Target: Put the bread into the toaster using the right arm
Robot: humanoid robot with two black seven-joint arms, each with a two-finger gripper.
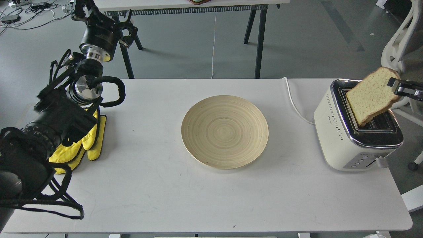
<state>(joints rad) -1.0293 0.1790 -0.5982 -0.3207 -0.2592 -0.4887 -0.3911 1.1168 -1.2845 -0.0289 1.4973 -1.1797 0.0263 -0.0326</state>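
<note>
Bread [371,96] hangs tilted over the toaster [350,132], lower corner dipping into the near slot, long axis rising toward my right gripper [395,86], which pinches its upper-right crust. Left gripper's [84,8] open and empty.

One bread slice [372,96], one toaster [343,138] with two slots, one plate [224,132], one pair of yellow gloves [84,145], one white table [165,195], two arms.

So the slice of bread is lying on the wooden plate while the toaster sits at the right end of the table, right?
Not quite. The head view shows the wooden plate bare; the bread is held by the right gripper, tilted over the toaster, which does sit at the table's right end.
</note>
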